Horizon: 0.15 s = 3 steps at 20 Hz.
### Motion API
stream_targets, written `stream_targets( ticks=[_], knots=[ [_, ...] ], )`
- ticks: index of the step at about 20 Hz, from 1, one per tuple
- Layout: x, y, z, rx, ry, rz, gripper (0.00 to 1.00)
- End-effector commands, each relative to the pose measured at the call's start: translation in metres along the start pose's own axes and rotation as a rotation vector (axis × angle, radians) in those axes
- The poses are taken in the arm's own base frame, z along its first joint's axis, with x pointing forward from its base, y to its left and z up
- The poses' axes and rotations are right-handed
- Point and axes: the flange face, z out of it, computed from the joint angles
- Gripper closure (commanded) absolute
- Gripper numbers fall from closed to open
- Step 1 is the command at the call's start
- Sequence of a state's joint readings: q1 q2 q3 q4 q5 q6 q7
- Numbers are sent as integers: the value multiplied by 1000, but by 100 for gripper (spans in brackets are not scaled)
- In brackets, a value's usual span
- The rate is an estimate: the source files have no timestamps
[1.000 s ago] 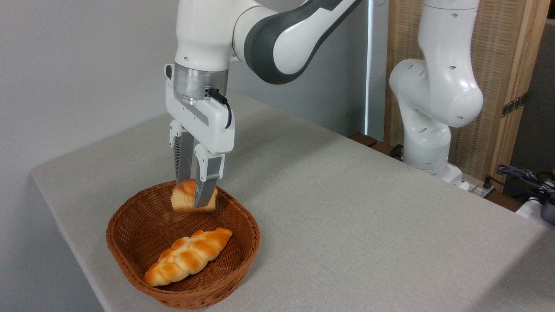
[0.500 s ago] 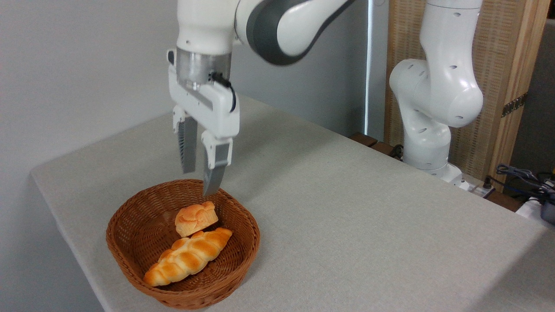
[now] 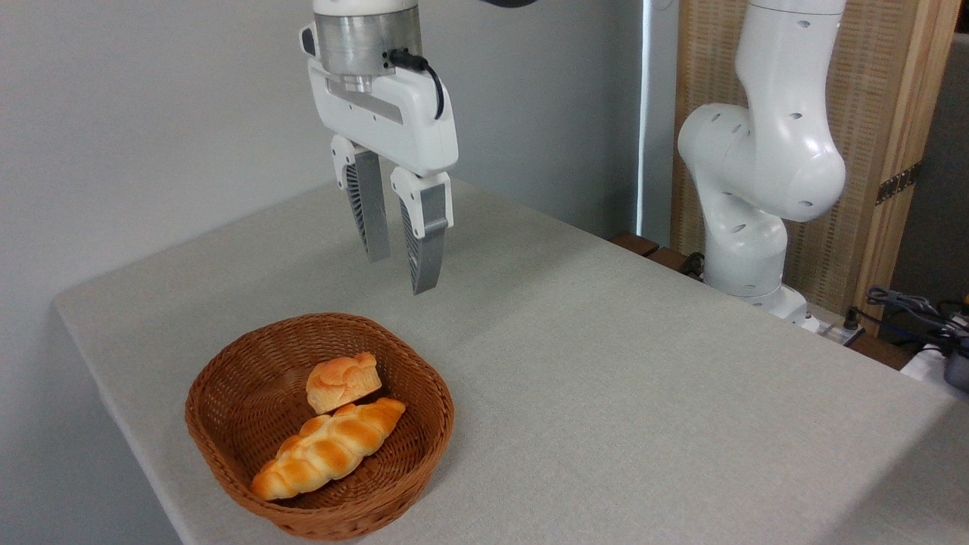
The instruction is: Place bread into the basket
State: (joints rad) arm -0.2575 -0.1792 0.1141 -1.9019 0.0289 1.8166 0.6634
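Observation:
The bread point(image 3: 341, 382), a small golden bun with a knotted top, lies tilted inside the brown wicker basket point(image 3: 219, 446) at the table's front left. It leans against a longer braided loaf point(image 3: 327, 448) in the same basket. My gripper point(image 3: 401, 272) hangs open well above the basket's far rim and a little to the right, with nothing between its fingers.
The grey table point(image 3: 606, 393) spreads to the right of the basket, with its left edge close beside the basket. The arm's white base point(image 3: 749, 212) stands at the back right. Cables point(image 3: 908, 310) lie at the far right edge.
My gripper opened and let the bread drop into the basket. It then rose and drifted to the right, away from the basket.

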Motion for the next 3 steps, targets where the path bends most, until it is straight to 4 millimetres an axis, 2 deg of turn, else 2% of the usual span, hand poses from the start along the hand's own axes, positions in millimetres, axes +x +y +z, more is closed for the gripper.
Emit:
stream_targets(
  ticks=[1, 3],
  knots=[
    [-2, -12, -3, 5, -3, -31, 0],
    [-9, -20, -6, 4, 5, -50, 0]
  ],
)
